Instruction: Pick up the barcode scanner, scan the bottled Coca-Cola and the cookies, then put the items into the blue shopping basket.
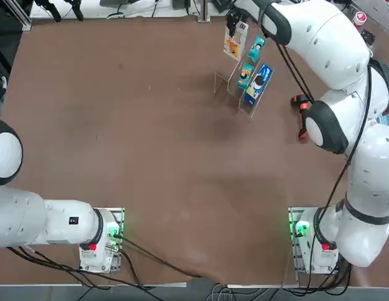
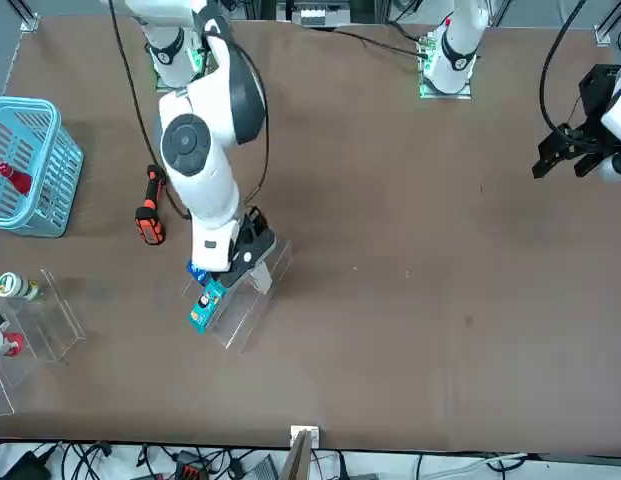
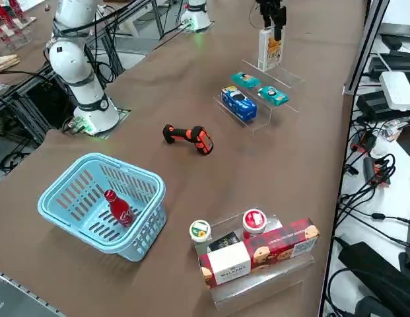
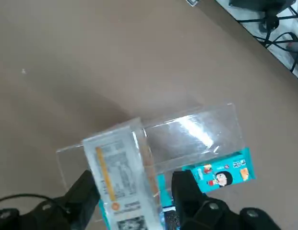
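Observation:
The cookies [image 4: 122, 182], a tall white box with an orange picture, stand upright on a clear acrylic stand [image 3: 287, 78] at the far side of the table, also seen from above [image 1: 235, 41] and from the side [image 3: 269, 51]. My right gripper [image 4: 133, 178] is over the box top, open, one finger on each side with a thin gap at one finger. It is the same gripper from overhead [image 1: 233, 25]. The barcode scanner [image 3: 188, 137] lies on the table apart from it. The red bottled Coca-Cola [image 3: 117, 206] lies inside the blue shopping basket [image 3: 148, 231].
Two teal packets [image 3: 245, 80] and a blue packet [image 3: 239, 104] sit on the same stand beside the cookies. A second clear stand [image 3: 257, 290] holds a green-capped bottle [image 3: 200, 230], a red-capped one and biscuit boxes. Cables run along the table's edge.

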Action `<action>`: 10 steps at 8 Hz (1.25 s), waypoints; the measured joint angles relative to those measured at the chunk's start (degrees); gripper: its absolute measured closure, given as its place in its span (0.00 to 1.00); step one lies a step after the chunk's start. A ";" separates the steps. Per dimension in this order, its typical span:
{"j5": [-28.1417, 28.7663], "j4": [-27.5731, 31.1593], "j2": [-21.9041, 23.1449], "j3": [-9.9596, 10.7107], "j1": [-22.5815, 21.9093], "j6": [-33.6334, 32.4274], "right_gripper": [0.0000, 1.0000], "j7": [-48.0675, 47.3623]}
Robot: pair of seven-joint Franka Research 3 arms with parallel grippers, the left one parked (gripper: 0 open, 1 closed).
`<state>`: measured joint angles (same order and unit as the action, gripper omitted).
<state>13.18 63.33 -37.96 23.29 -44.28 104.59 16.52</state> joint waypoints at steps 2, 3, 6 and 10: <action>0.04 0.00 -0.03 -0.01 0.14 -0.01 0.41 0.01; 0.05 -0.01 -0.02 -0.02 0.06 -0.01 0.58 0.01; 0.05 -0.13 0.00 -0.02 0.02 -0.42 0.60 0.01; 0.03 -3.00 2.73 1.20 3.82 -10.62 0.60 1.74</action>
<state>13.21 60.33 -35.23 24.49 -40.45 93.97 18.26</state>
